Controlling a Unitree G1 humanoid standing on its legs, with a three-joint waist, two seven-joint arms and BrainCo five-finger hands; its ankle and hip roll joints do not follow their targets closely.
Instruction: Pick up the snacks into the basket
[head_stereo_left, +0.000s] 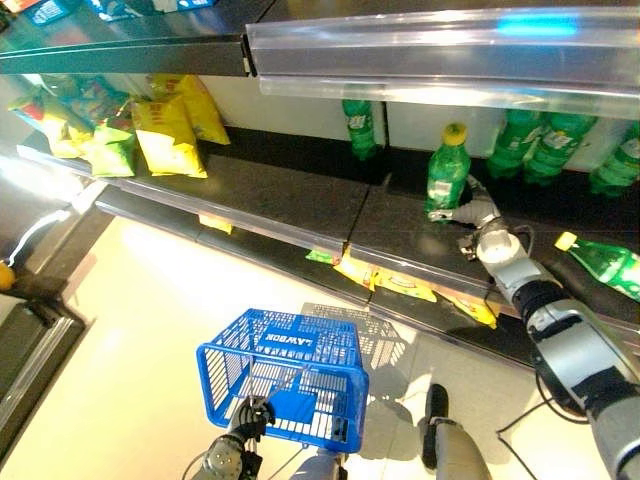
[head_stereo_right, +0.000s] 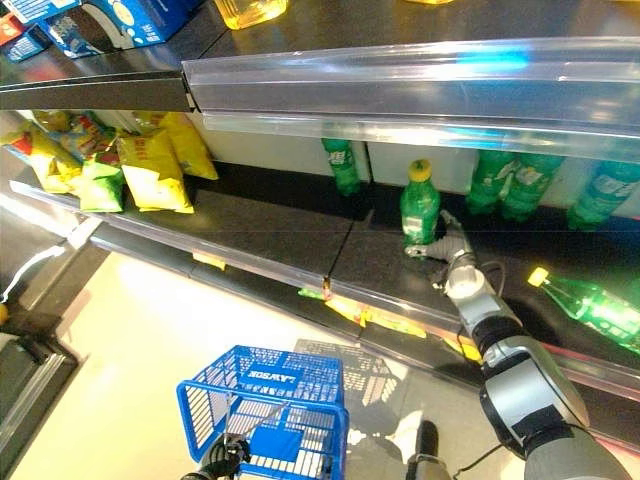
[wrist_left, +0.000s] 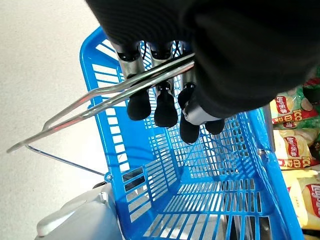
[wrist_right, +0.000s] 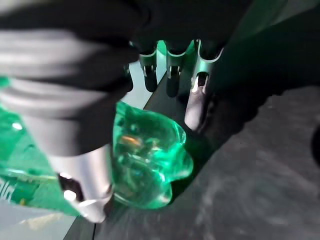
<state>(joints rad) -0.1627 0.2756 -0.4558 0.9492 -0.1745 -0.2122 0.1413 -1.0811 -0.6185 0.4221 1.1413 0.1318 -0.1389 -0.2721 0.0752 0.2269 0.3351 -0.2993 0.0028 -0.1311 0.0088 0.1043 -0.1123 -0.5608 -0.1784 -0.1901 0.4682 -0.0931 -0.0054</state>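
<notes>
- While the right hand (head_stereo_left: 478, 215) reaches onto the dark shelf (head_stereo_left: 290, 190), its fingers (wrist_right: 196, 107) and thumb sit round the base of an upright green bottle (head_stereo_left: 447, 178) with a yellow cap; in the right wrist view the thumb lies against the bottle's bottom lobes and the fingers curve past its far side. I judge this the start of a grasp, not a finished one.
- To do it well, the hold looks too low: a grip at the very foot of a tall bottle invites tipping. Closing higher on the body, or squeezing firmly before any lift, would be safer.
- Lift straight up first, because another green bottle (head_stereo_left: 361, 128) stands behind near the back wall and more of them (head_stereo_left: 540, 140) crowd the right; one bottle (head_stereo_left: 605, 262) already lies on its side nearby.
- Clear the clear plastic shelf lip (head_stereo_left: 440, 45) overhead when drawing the bottle outwards.
- The left hand (wrist_left: 165, 95) has its fingers hooked over the metal handle (wrist_left: 100, 102) of the blue basket (head_stereo_left: 285, 375), which hangs low and to the left of the bottle, well apart from it. Keep it level so the opening stays upward.
- Yellow snack bags (head_stereo_left: 170, 135) rest further left on the shelf, untouched.
</notes>
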